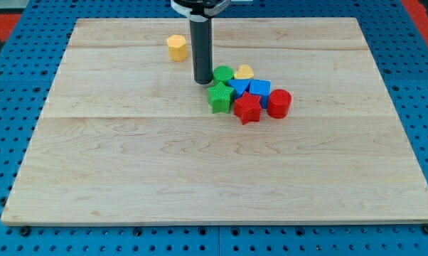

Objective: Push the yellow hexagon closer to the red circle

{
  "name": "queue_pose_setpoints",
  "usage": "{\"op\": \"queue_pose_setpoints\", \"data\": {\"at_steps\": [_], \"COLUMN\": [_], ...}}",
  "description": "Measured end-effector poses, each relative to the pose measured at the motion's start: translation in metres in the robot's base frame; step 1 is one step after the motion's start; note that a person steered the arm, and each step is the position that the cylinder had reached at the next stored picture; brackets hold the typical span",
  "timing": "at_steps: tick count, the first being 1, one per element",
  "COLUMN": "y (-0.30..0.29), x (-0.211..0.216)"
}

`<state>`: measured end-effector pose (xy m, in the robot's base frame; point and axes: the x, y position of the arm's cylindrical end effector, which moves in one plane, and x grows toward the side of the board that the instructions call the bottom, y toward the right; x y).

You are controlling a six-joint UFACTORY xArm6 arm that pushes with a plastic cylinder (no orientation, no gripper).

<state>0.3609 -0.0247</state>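
Our tip [202, 81] carries no tool jaws; it rests between the yellow hexagon [176, 47] and the cluster holding the red circle [279, 103]. Risk: advancing from here would scatter the green circle [223, 73] and leave the hexagon behind.

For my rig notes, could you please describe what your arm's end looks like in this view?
Only the end shows: a straight, smooth, dark grey-black cylindrical rod, with my tip cut flat. At the view's top it enters a white collar with a black ring. No cables, markings or labels are visible; the rest of the arm is out of frame.
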Motion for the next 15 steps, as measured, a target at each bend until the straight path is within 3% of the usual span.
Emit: {"op": "queue_pose_setpoints", "data": {"at_steps": [3, 6, 7, 9, 11, 15], "y": [-0.137, 0.125, 0.128, 0.078, 0.086, 0.152], "x": [-0.091, -0.076, -0.067, -0.070, -0.005, 0.002]}}
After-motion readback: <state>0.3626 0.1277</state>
